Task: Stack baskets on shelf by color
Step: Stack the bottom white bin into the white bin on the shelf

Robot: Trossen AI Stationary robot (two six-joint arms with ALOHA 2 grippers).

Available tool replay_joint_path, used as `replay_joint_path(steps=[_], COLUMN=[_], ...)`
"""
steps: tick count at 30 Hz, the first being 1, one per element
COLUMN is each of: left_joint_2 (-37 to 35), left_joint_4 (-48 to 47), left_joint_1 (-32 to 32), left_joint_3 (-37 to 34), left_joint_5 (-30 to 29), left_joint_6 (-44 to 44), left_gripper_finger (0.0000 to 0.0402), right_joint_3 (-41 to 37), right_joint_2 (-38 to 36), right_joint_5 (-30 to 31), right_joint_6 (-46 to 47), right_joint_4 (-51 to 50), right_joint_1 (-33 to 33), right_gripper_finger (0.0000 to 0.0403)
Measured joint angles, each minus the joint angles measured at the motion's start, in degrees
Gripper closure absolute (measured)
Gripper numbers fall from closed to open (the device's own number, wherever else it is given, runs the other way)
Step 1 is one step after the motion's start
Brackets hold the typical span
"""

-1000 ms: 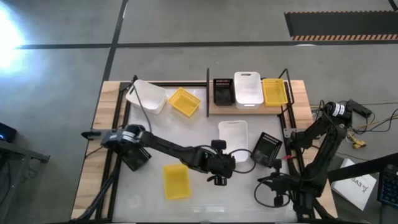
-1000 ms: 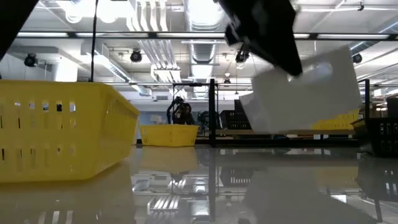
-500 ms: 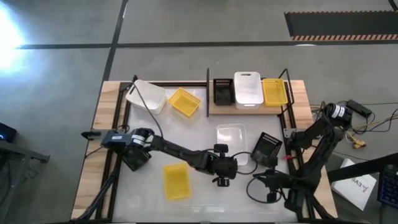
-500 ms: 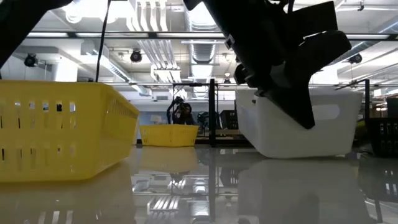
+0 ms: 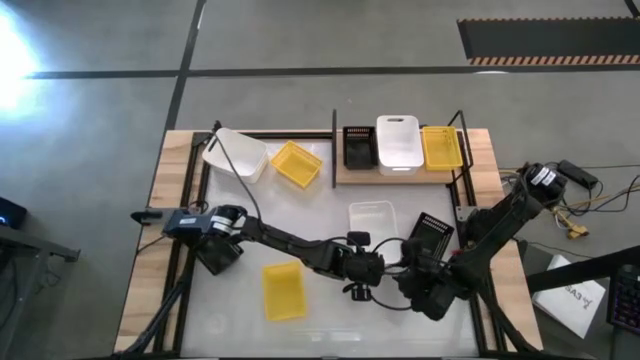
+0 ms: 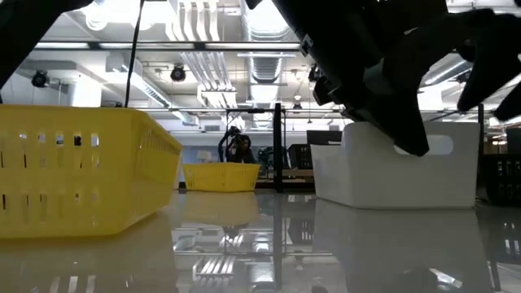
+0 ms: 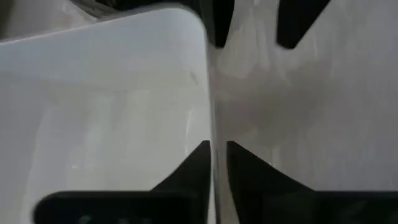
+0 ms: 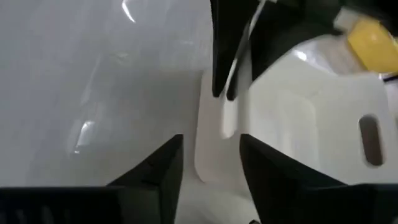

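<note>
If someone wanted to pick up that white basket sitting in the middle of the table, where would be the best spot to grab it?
Probably by the thin rim of the white basket, coming from above. It stands upright with its mouth open upward, so one finger can slip inside and one outside the wall. The left tool already straddles its rim that way; the right tool is close by.

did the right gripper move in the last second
Yes. In the high view the right gripper has swung in from the table's right edge toward the centre, close to the white basket just released by the left gripper.
</note>
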Motion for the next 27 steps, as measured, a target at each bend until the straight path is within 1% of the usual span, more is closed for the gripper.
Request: replay_joint_path(steps=[3,7,10,12,16,19,21,23,25,27], left_joint_2=[0.00,-1.10,-4.48,-7.43,-13.15,-16.33,-18.60,-20.35,-21.86,-23.23], left_joint_4=[-0.01,-1.14,-3.34,-5.01,-12.53,-18.31,-19.33,-19.49,-19.33,-18.30], left_joint_1=[-0.03,0.02,-0.02,-0.14,-0.58,-1.79,-3.51,-5.49,-7.74,-9.92], left_joint_3=[-0.07,-0.04,-0.11,-0.49,-1.81,-3.57,-6.19,-10.01,-14.30,-18.77], left_joint_5=[1.09,1.72,2.36,2.34,2.33,1.10,-1.60,-5.18,-8.56,-11.96], left_joint_6=[-0.02,0.02,0.00,-0.81,-7.51,-13.73,-16.62,-19.82,-24.07,-29.27], left_gripper_finger=[0.0322,0.0268,0.0238,0.0225,0.0215,0.0215,0.0214,0.0214,0.0214,0.0214], right_joint_3=[1.18,1.13,-0.45,-1.51,-3.27,-3.59,-3.57,-3.69,-3.70,-3.72], right_joint_2=[-0.91,-1.24,-1.18,-0.85,-0.82,-0.51,-0.39,-0.39,-0.39,-0.39], right_joint_5=[-0.12,-0.02,0.81,1.44,1.33,-0.25,-3.18,-7.44,-11.33,-13.65], right_joint_6=[-1.49,-1.54,-0.77,-0.60,-1.09,-2.13,-2.85,-3.74,-4.53,-5.32], right_joint_4=[0.13,0.05,0.15,0.93,8.05,11.33,12.49,13.72,13.68,13.74], right_joint_1=[0.02,-0.27,-0.78,-1.63,-4.47,-7.48,-9.61,-11.86,-13.60,-14.86], right_gripper_finger=[0.0236,0.0236,0.0239,0.0243,0.0254,0.0262,0.0266,0.0270,0.0273,0.0276])
